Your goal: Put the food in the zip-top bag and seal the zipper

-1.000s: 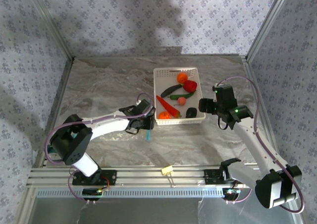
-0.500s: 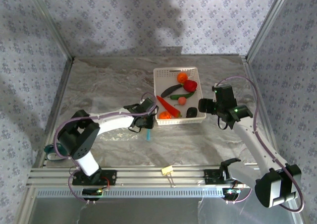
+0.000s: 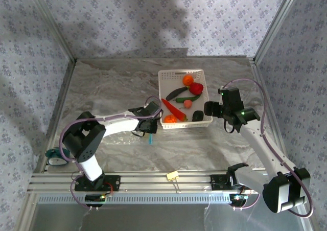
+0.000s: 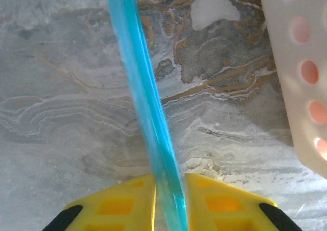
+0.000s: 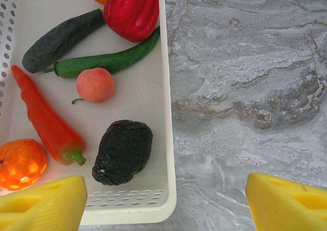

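Observation:
The food lies in a white perforated basket [image 3: 166,75]: long red chili, dark cucumber [image 5: 61,39], red pepper [image 5: 132,11], peach-coloured round fruit [image 5: 95,85], orange fruit [image 5: 20,163] and a dark piece [image 5: 123,152]. The zipper [image 4: 145,98], a light blue strip, runs over the marble just left of the basket [image 4: 301,88]. My left gripper [image 4: 170,190] is shut on the zipper, a yellow finger against each side. The zip-top bag's clear body is hard to make out. My right gripper [image 5: 166,205] hangs open above the basket's near right corner, holding nothing.
A slim green pod [image 5: 107,61] also lies in the basket. A small clip [image 3: 172,176] rests on the near rail and a teal ring [image 3: 52,156] sits by the left arm's base. Patterned walls close in the marble table on three sides.
My left gripper went down a little by the basket's near left corner and its jaws closed onto the blue strip. The right arm has stayed still and open.

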Available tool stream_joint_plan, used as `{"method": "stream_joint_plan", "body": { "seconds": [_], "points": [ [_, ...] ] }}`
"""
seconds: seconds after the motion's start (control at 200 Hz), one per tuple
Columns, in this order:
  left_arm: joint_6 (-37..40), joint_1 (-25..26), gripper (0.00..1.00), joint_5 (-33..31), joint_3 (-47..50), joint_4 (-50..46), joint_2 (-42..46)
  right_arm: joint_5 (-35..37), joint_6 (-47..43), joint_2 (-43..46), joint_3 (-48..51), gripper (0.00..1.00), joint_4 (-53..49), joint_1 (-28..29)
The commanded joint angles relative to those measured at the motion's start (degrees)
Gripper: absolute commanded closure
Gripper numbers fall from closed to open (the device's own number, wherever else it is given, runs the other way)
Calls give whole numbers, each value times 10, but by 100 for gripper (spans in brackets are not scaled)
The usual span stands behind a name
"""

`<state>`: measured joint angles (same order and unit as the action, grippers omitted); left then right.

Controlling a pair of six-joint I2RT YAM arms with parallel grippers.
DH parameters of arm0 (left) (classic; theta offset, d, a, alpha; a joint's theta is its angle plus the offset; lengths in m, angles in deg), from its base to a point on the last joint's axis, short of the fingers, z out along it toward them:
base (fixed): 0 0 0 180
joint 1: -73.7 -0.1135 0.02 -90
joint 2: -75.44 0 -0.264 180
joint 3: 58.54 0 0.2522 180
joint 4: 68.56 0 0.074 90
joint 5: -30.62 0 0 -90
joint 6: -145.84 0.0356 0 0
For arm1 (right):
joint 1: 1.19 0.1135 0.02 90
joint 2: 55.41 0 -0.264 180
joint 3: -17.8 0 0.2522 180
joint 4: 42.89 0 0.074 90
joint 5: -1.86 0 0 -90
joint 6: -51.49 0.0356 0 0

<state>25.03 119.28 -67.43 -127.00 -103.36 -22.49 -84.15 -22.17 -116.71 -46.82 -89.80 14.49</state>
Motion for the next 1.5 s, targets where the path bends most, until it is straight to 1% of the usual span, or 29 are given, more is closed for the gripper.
{"method": "stream_joint_plan", "body": {
  "seconds": [0.0, 0.105, 0.14, 0.42, 0.605, 0.625, 0.66, 0.675, 0.695, 0.72, 0.785, 0.855, 1.059, 1.219, 1.499],
  "points": [
    [0, -8, 85, 16, -11, -11, 14, -7, 7, 1, -12, 17, -1, -1],
    [1, -14, 98, 24, -7, -8, 26, -10, 8, 3, -12, 17, -1, -1],
    [0, -16, 100, 26, -5, -9, 30, -13, 7, 3, -13, 17, -1, -1],
    [18, -51, 100, 42, 4, -20, 100, -41, 9, 3, -21, 24, -1, 4],
    [36, -59, 100, 41, -1, -39, 128, -56, 14, 1, -26, 25, 1, 12],
    [38, -59, 94, 42, -4, -43, 127, -56, 14, 1, -27, 25, 0, 13],
    [42, -57, 76, 45, -11, -50, 122, -55, 14, 0, -28, 23, 0, 16],
    [44, -55, 70, 45, -14, -53, 119, -53, 15, -1, -28, 23, -1, 17],
    [46, -52, 65, 44, -18, -56, 115, -52, 16, -1, -29, 22, -1, 17],
    [49, -46, 62, 39, -22, -60, 109, -51, 16, -2, -30, 22, -1, 18],
    [53, -33, 62, 19, -34, -71, 90, -49, 18, -2, -30, 19, -1, 19],
    [51, -26, 61, 8, -45, -74, 68, -50, 19, -2, -31, 19, -1, 21],
    [39, -26, 61, -1, -52, -35, 24, -46, 14, 3, -34, 18, -10, 23],
    [42, -27, 61, -22, -71, -42, -9, -45, 12, 7, -32, 18, -10, 23],
    [42, -27, 62, -30, -76, -44, -41, -42, 9, 7, -25, 18, -9, 22]
  ]
}}
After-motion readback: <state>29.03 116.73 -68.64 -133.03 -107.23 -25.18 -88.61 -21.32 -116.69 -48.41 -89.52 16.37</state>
